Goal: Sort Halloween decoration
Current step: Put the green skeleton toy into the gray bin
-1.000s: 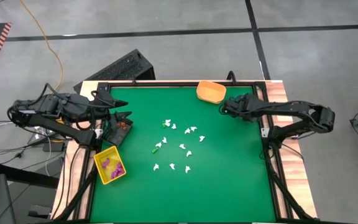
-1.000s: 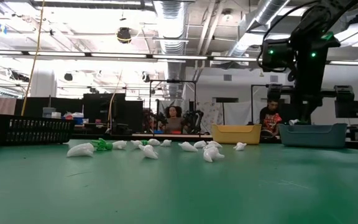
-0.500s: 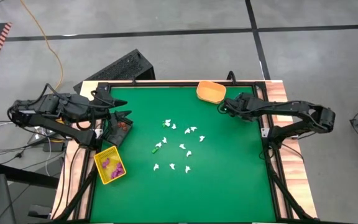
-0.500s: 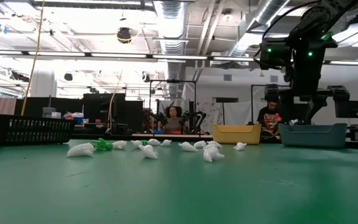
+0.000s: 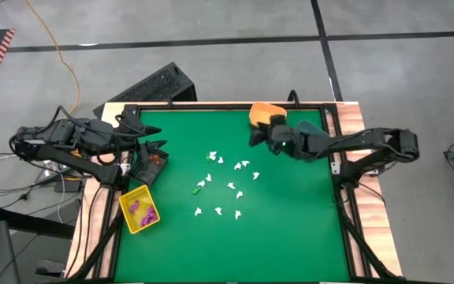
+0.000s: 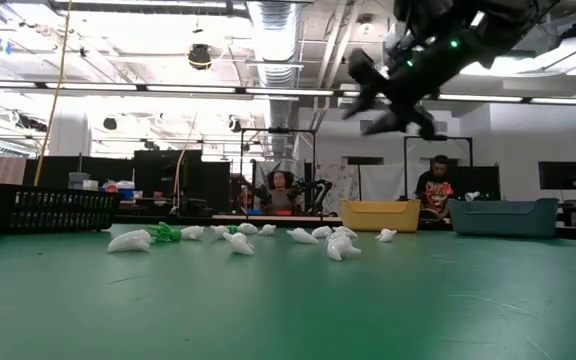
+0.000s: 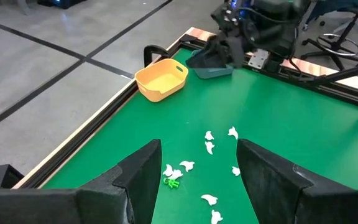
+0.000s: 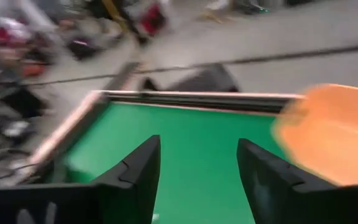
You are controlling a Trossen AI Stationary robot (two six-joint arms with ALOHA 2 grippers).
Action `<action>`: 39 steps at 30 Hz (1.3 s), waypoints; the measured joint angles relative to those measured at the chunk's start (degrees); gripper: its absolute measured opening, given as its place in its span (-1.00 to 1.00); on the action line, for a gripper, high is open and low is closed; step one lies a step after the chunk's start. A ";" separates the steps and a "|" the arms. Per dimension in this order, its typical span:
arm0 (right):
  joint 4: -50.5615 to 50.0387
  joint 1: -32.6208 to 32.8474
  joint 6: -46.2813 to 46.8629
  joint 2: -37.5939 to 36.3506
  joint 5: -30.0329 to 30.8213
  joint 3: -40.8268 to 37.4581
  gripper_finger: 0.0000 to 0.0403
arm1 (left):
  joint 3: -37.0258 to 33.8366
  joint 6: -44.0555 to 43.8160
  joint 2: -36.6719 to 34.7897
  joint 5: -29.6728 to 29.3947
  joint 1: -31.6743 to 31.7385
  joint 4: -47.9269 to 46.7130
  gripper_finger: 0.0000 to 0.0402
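Several white trinkets lie loose on the green mat in the middle of the table, with a green one at their left. They also show in the left wrist view, white and green. Purple trinkets lie in the yellow bin, reddish ones in the black bin. My right gripper hangs open and empty above the mat beside the orange bin, pointing toward the table's left. My left gripper stands open and empty over the black bin at the left edge.
The yellow bin and black bin stand at the table's left. A blue-grey bin sits at the far right under my right arm, beside the orange bin. A raised black frame runs around the mat. People sit in the room beyond.
My right gripper has opened over the blue-grey bin at the far right. It has then risen, tipped from pointing down to nearly level, and swung toward the table's left, past the orange bin. The trinkets on the mat have stayed put.
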 joint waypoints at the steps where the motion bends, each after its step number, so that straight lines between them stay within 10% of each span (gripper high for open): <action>1: 3.20 1.35 -1.34 1.53 0.02 0.16 0.01 | -0.01 0.00 0.00 0.00 0.00 0.00 -0.01; 21: 2.61 17.38 -17.27 42.97 10.36 35.34 -0.07 | 0.01 -0.04 -0.02 2.53 -0.02 -0.04 -0.01; 39: -10.33 13.38 0.80 54.71 7.36 44.44 -0.08 | 0.01 1.49 -3.14 2.58 -0.10 -4.45 -0.01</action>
